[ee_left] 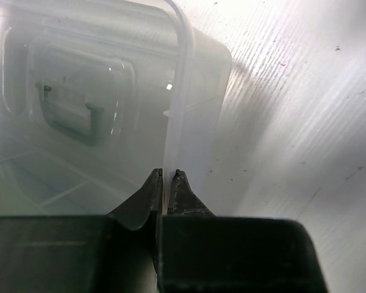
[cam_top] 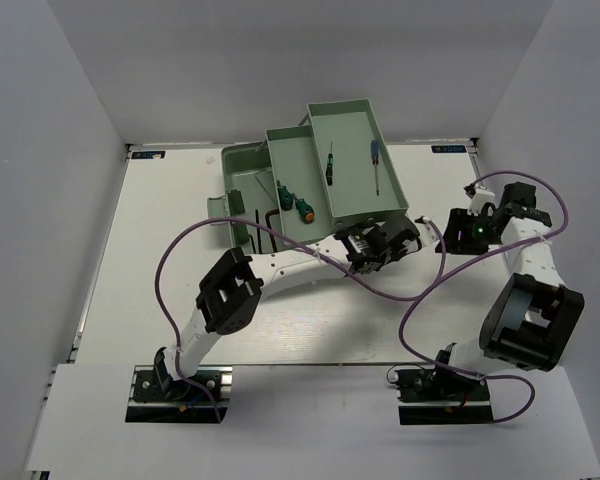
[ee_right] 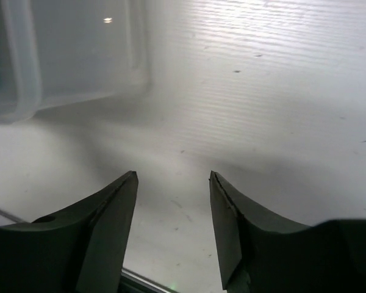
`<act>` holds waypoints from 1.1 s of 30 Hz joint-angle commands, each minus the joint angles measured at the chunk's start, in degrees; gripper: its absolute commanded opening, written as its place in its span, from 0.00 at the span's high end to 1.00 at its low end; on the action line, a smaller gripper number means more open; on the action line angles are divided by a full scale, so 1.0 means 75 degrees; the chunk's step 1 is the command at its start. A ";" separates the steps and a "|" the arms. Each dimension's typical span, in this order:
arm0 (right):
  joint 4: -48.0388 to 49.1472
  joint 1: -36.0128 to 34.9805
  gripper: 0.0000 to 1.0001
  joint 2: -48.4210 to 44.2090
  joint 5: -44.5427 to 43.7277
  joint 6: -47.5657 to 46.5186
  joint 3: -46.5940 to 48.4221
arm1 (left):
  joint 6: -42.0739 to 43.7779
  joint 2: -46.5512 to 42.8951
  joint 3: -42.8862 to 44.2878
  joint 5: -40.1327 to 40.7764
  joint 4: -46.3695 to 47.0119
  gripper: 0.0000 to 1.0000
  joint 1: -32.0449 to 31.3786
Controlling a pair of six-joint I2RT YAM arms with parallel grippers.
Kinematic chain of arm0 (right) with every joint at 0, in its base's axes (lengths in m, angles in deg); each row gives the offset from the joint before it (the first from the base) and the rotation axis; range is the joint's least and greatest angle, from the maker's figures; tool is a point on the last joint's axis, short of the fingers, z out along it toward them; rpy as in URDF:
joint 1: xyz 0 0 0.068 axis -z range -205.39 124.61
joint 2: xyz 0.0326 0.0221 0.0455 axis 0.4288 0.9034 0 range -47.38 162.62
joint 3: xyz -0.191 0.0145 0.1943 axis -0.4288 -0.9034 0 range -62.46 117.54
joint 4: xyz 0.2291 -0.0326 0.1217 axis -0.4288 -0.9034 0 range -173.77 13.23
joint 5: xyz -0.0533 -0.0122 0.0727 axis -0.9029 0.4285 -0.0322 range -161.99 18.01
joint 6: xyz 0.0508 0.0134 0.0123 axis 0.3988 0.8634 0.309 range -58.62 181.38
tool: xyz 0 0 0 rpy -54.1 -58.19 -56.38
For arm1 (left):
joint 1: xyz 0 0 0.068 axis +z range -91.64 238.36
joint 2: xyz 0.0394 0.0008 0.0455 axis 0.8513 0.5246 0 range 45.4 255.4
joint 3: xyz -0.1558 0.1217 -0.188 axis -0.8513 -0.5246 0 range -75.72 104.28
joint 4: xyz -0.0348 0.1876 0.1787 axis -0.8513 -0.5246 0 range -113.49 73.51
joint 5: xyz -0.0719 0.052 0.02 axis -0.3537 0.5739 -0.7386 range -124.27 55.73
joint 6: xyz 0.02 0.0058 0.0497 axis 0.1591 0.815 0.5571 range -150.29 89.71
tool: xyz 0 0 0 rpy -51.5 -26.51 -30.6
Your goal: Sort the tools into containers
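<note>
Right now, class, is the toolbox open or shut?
Open: the toolbox has its trays fanned out, with screwdrivers lying uncovered inside.

overhead light: bright, even; flat white table [cam_top: 160, 210] near blown out
overhead shadows: soft, faint, pooled mid-table
left wrist haze: translucent clear plastic lid [ee_left: 97, 91] milky, low contrast, small specular dot
left wrist focus: dark left end effector [ee_left: 169, 178] blurred at lens
right wrist glare: streaked sheen on upper table, dimmer shadow band across middle
right wrist focus: dark right end effector [ee_right: 174, 183] sharper, table specks soft
</note>
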 commanded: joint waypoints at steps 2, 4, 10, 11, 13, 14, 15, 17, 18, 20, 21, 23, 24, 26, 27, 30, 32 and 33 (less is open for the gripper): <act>0.0747 -0.0015 0.46 0.0506 -0.0783 0.0290 0.0222 | -0.0723 -0.0905 0.0688 0.0427 0.0373 1.00 -0.0056; 0.0676 -0.0026 0.62 0.0845 -0.0586 0.0302 0.0411 | -0.0723 -0.1058 0.0688 0.0252 0.0373 1.00 -0.0056; -0.0375 -0.0272 1.00 0.2744 0.0865 0.0138 0.1872 | -0.1039 -0.1550 0.0535 -0.0065 0.0373 1.00 0.0026; -0.0437 -0.0284 1.00 0.2932 0.0962 0.0138 0.2004 | -0.1040 -0.1667 0.0605 -0.0146 0.0373 1.00 0.0026; -0.0543 -0.0459 1.00 0.3600 0.1312 0.0208 0.2238 | -0.1109 -0.1750 0.0710 -0.0147 0.0373 1.00 0.0026; -0.0566 -0.0506 1.00 0.3810 0.1442 0.0255 0.2483 | -0.1110 -0.1820 0.0781 -0.0228 0.0373 1.00 0.0026; -0.0566 -0.0634 1.00 0.3917 0.1455 0.0313 0.2578 | -0.1180 -0.1821 0.0781 -0.0229 0.0373 1.00 0.0026; -0.0473 -0.0834 1.00 0.4198 0.1537 0.0512 0.2777 | -0.1180 -0.1915 0.0852 -0.0229 0.0373 1.00 0.0026; -0.0345 -0.1113 1.00 0.4246 0.1479 0.0548 0.2825 | -0.1180 -0.1996 0.0852 -0.0229 0.0303 1.00 0.0026; -0.0251 -0.1244 1.00 0.4445 0.1536 0.0700 0.2989 | -0.1251 -0.2090 0.0852 -0.0323 0.0302 1.00 0.0026; -0.0238 -0.1373 1.00 0.4503 0.1571 0.0759 0.3024 | -0.1320 -0.2183 0.0852 -0.0392 0.0302 1.00 0.0026; -0.0180 -0.1596 0.98 0.4597 0.1700 0.0910 0.3118 | -0.1403 -0.2290 0.0852 -0.0509 0.0302 1.00 0.0026; -0.0133 -0.1643 0.98 0.4621 0.2002 0.0993 0.3118 | -0.1484 -0.2290 0.0852 -0.0510 0.0233 1.00 0.0026; 0.0207 -0.1831 0.97 0.4737 0.2332 0.1285 0.3270 | -0.1555 -0.2383 0.0852 -0.0581 0.0139 1.00 -0.0044; 0.0242 -0.1901 0.97 0.4796 0.2508 0.1345 0.3317 | -0.1625 -0.2383 0.0852 -0.0650 0.0138 1.00 -0.0045; 0.0453 -0.2053 0.97 0.5089 0.2755 0.1532 0.3645 | -0.1812 -0.2453 0.0852 -0.0651 -0.0038 1.00 -0.0045; 0.0652 -0.2124 0.97 0.5218 0.3304 0.1719 0.3821 | -0.1906 -0.2454 0.0852 -0.0651 -0.0038 1.00 -0.0045; 0.0687 -0.2147 0.97 0.5242 0.3457 0.1767 0.3926 | -0.1907 -0.2523 0.0852 -0.0651 -0.0119 1.00 -0.0045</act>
